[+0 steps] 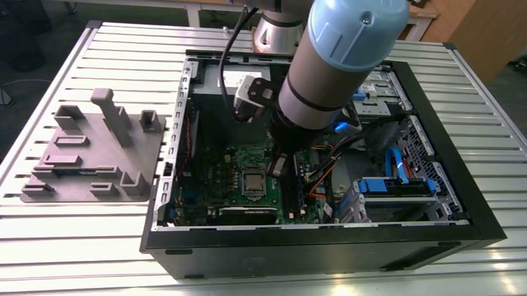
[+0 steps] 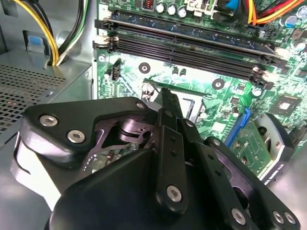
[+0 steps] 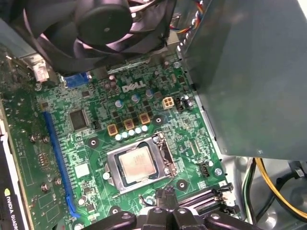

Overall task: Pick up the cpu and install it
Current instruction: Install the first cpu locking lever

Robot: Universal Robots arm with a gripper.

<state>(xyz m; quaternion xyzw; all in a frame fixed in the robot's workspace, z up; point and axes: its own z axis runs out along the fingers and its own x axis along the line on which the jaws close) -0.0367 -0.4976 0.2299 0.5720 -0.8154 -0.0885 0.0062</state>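
Observation:
The cpu (image 3: 136, 165), a small silver-grey square chip, lies flat inside the metal-framed socket (image 3: 111, 168) on the green motherboard. In the exterior view it shows as a pale square (image 1: 253, 181) in the middle of the open computer case (image 1: 329, 246). My gripper (image 3: 163, 194) hangs low over the board just beside the socket, between it and the black memory slots (image 2: 192, 48). Its fingers (image 2: 166, 103) are pressed together to a narrow tip, with nothing between them. In the exterior view the gripper (image 1: 280, 165) is just to the right of the socket.
A black fan (image 3: 96, 24) and the grey power supply box (image 3: 249, 72) flank the board. Yellow and black cables (image 2: 43, 33) run alongside. Blue drive carriers (image 1: 395, 185) fill the case's right side. A grey fixture plate (image 1: 91, 154) lies on the slatted table, left of the case.

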